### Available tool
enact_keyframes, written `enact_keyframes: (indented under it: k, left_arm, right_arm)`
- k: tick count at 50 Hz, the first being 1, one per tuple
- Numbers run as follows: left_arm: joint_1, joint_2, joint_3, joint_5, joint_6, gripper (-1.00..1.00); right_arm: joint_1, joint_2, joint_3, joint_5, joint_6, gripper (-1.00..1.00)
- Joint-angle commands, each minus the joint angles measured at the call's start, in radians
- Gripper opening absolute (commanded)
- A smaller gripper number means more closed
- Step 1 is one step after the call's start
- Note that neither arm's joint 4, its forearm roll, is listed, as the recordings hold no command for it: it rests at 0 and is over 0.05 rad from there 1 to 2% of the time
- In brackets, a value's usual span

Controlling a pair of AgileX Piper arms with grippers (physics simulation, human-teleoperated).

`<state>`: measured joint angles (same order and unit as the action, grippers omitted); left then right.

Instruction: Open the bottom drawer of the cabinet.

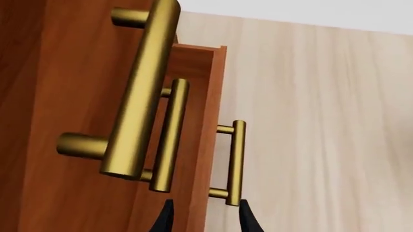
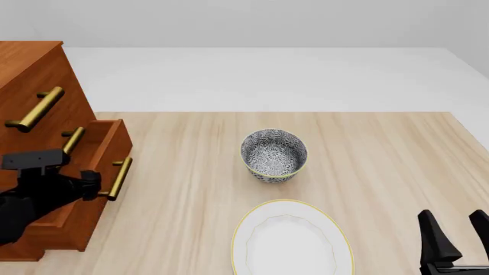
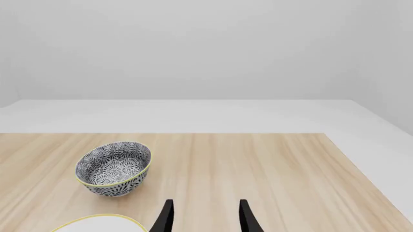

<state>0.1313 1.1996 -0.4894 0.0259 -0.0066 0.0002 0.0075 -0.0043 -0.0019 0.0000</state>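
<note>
The reddish-brown cabinet [image 2: 31, 66] stands at the table's left edge. Its bottom drawer [image 2: 80, 223] is pulled partly out past the two above it; in the left wrist view its front [image 1: 208, 96] stands proud of the cabinet face [image 1: 65, 96]. My left gripper [image 2: 99, 188] is at the near end of the drawer's brass bar handle [image 2: 121, 175]. In the left wrist view the gripper [image 1: 206, 220] has its fingers spread, with the end of the handle [image 1: 237, 162] between them. My right gripper [image 2: 454, 235] is open and empty at the front right [image 3: 205, 217].
A patterned bowl [image 2: 273, 154] sits mid-table and shows in the right wrist view [image 3: 115, 166]. A white plate with a yellow rim [image 2: 290, 243] lies in front of it [image 3: 96, 223]. The top drawer handle [image 2: 34, 109] and the middle drawer handle [image 2: 73, 140] sit above the bottom drawer.
</note>
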Motion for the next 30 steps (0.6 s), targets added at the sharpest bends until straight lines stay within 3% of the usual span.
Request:
enact_keyframes:
  k: [1,30]
  left_arm:
    - [0.008,0.037,-0.003,-0.025,0.012,1.0]
    - [0.011,0.157,-0.005,-0.102,0.024,1.0]
  right_arm:
    - [0.0,0.0,0.0,0.0,0.0,1.0]
    - [0.0,0.0,0.0,0.0,0.0,1.0]
